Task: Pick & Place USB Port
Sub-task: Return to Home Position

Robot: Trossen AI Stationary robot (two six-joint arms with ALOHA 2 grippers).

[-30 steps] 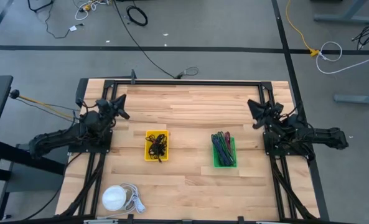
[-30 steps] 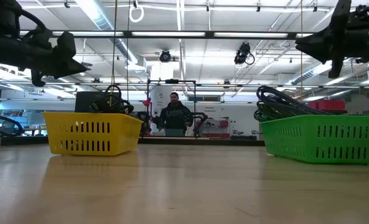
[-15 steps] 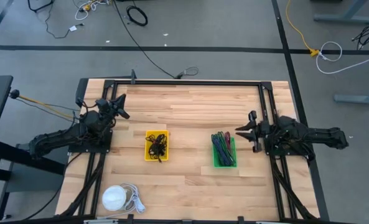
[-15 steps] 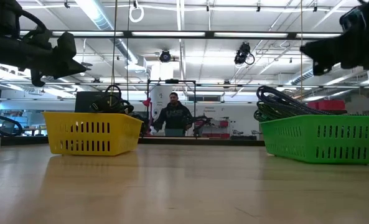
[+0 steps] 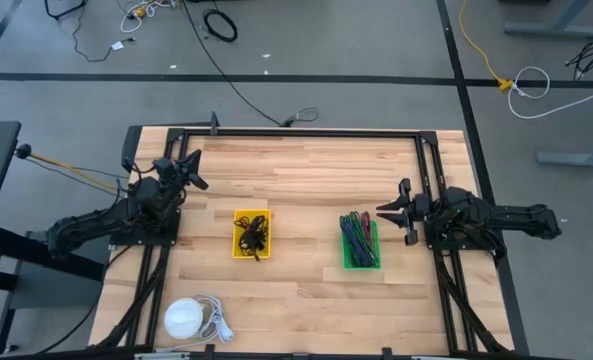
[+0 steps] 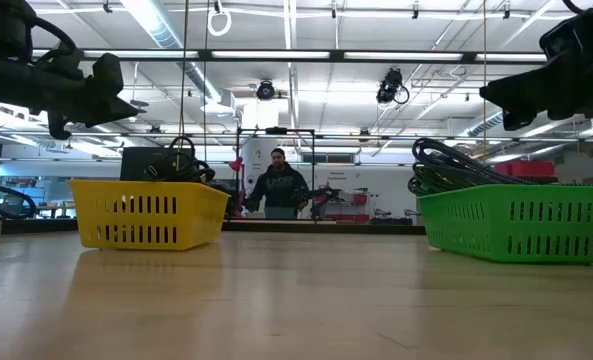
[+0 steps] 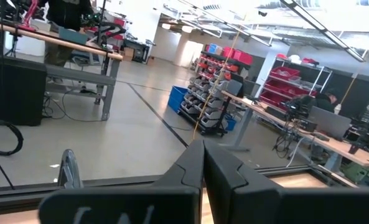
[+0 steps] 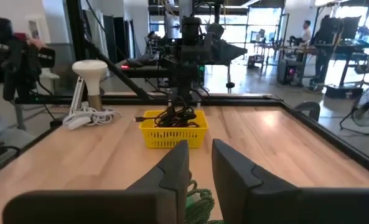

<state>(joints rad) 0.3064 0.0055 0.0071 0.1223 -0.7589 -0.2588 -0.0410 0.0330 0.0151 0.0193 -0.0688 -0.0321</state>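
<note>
Charger cables [image 5: 251, 236] fill the yellow bin [image 5: 238, 215] and green bin [image 5: 346, 262] mid-table. Right gripper [image 5: 381, 210], fingers narrowly apart, hangs just beside the green bin's 1 o'clock corner. Left gripper [image 5: 198, 172], fingers together, sits at the yellow bin's 10 o'clock, with bare table [image 5: 306, 170] between.

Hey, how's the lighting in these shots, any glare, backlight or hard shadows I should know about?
High view: even light, no hard shadows on the table. Low view: the ceiling lights backlight the left arm and right arm into dark shapes, and the tabletop shows a soft sheen. Right wrist view: the far windows glare white.
</note>
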